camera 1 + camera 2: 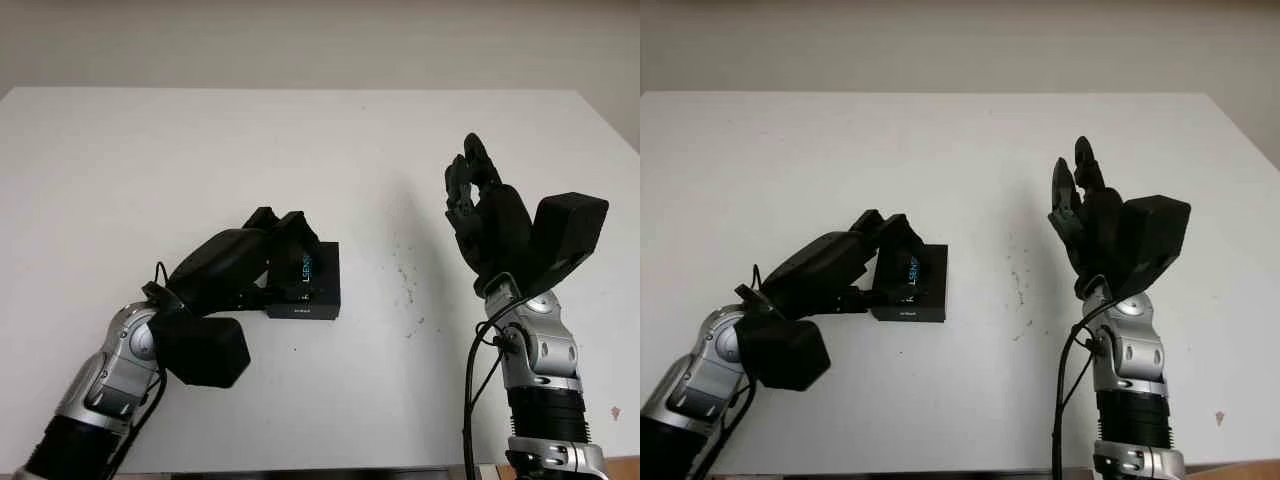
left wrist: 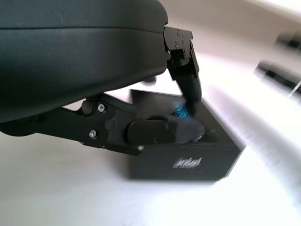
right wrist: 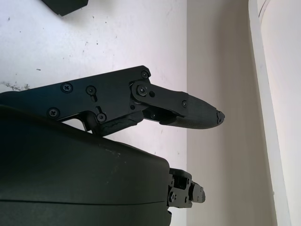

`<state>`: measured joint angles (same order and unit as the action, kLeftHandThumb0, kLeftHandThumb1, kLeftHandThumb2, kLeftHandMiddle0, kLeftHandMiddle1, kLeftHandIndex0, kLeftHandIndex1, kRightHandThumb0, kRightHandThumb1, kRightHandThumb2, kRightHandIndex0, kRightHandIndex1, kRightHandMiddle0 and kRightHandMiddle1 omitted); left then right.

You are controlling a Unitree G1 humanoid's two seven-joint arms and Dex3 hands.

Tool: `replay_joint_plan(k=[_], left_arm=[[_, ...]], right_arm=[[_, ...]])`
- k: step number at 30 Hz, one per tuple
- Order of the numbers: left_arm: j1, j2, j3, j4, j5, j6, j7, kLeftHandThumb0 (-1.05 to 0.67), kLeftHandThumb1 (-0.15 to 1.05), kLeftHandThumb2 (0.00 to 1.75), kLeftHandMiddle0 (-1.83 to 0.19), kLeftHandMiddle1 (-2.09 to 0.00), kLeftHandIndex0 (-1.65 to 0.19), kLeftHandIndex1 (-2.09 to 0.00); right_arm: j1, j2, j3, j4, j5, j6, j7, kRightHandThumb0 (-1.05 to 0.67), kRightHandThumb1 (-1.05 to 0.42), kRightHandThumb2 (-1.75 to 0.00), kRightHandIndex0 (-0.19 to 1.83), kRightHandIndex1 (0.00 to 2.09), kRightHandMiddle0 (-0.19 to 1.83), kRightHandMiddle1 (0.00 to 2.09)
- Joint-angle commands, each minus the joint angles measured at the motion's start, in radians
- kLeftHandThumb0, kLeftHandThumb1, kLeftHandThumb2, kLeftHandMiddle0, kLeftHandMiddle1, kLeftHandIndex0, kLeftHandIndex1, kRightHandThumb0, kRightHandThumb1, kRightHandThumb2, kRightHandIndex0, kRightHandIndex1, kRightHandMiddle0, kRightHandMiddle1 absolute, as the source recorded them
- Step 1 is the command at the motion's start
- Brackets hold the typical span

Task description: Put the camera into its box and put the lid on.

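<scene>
The left hand [image 1: 275, 250] sits at centre-left of the head view, its fingers [image 2: 188, 82] curled over the top of the box [image 1: 318, 285], fingertips close to the lid's upper face beside the blue lettering, with a lower finger near the near side. It is opening and moving off the box rather than pressing, by the look of it. The box lies on the table [image 1: 200, 150] just left of centre, lid on and looking level; the camera is presumably inside, though that cannot be checked.

To do this step well, I would press straight down and evenly, over the middle of the lid, so no corner rides up, and steady the side so the box does not skate across the smooth top. Then lift off vertically, without dragging the lid.

The right hand [image 1: 485, 215] is raised at centre-right, well apart from the box, open and holding nothing.
</scene>
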<state>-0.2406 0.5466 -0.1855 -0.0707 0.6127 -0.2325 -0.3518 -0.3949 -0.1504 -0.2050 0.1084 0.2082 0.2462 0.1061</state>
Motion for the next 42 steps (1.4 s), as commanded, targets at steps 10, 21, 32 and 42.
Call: replay_joint_plan(k=[10,21,32,42], left_arm=[[0.025,0.013,-0.040,-0.065,0.143,0.127,-0.003,-0.84,1.05,0.69,0.19,0.00,0.19,-0.02],[0.036,-0.095,0.073,-0.042,-0.124,0.094,0.091,-0.77,1.05,0.63,0.19,0.00,0.19,0.00],[-0.103,-0.328,0.345,0.116,-0.673,-0.002,0.316,-0.74,1.05,0.53,0.19,0.00,0.19,0.00],[-0.174,-0.335,0.467,0.302,-0.904,0.123,0.243,-0.68,1.05,0.58,0.19,0.00,0.19,0.00]], right_arm=[[-0.007,-0.013,-0.002,-0.012,0.007,0.005,0.006,-0.60,-1.05,-0.60,-0.05,0.05,-0.07,0.05],[-0.005,0.006,0.009,-0.016,0.003,-0.007,0.008,-0.60,-1.05,-0.61,-0.06,0.05,-0.06,0.06],[0.055,0.072,0.154,-0.134,-0.089,-0.095,-0.007,-0.62,-1.05,-0.62,-0.15,0.02,-0.14,0.02],[0.024,0.097,0.146,-0.065,-0.124,-0.162,-0.063,-0.59,-1.05,-0.71,-0.19,0.00,-0.19,0.00]])
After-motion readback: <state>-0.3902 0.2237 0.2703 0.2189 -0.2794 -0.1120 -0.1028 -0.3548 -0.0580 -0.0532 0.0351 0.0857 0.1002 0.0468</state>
